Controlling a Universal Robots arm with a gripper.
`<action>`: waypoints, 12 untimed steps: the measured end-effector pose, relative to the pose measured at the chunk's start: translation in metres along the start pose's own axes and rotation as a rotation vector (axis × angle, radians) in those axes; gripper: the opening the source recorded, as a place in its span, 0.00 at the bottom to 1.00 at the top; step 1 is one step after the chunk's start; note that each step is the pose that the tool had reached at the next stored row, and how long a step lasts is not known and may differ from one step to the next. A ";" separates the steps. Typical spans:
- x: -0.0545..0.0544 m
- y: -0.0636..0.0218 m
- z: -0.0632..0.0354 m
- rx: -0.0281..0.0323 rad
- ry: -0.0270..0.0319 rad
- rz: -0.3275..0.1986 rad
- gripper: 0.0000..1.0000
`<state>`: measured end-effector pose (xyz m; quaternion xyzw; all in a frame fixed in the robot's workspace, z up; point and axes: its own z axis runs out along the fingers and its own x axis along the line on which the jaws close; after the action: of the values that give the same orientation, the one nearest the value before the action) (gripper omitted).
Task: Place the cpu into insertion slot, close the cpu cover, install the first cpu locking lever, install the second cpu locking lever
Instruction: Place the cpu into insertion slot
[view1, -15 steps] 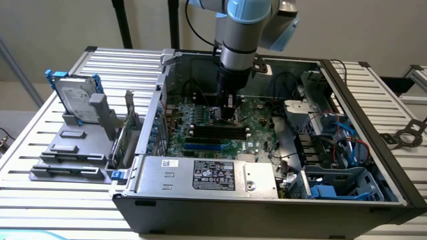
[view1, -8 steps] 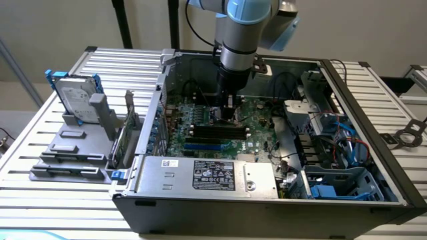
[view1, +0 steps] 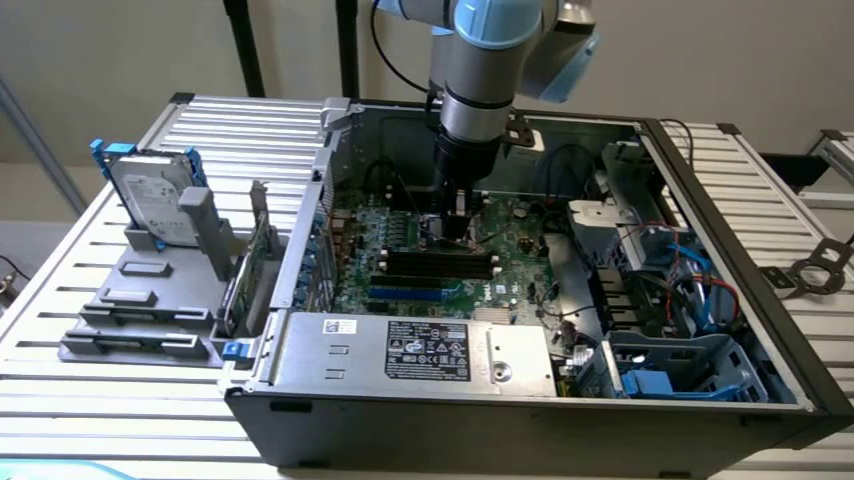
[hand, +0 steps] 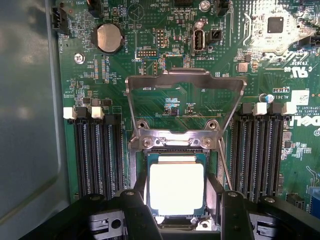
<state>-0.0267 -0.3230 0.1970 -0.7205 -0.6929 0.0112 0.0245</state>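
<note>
**Cpu placing in hand, cover not yet shut**

The claw (hand: 177, 205) hung low over the motherboard (hand: 150, 30), fingers wide apart against two opposite sides of the cpu (hand: 176, 187), apparently gripping it. The chip lay within the insertion slot (hand: 175, 150), mid-board between the banks of memory slots (hand: 95, 155); whether it sat fully home was hard to judge. The cpu cover (hand: 186, 76) stood swung up on its hinge. Closing it would likely need the chip lying flat and the claw clear of the frame's swing.
</note>
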 end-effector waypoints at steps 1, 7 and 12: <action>0.000 0.0000 0.0000 0.0000 0.0000 0.000 0.55; 0.000 0.0000 0.0000 0.0000 0.0000 0.000 0.56; 0.000 0.0000 0.0000 0.0000 0.0000 0.000 0.63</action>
<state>-0.0267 -0.3230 0.1970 -0.7205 -0.6929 0.0112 0.0245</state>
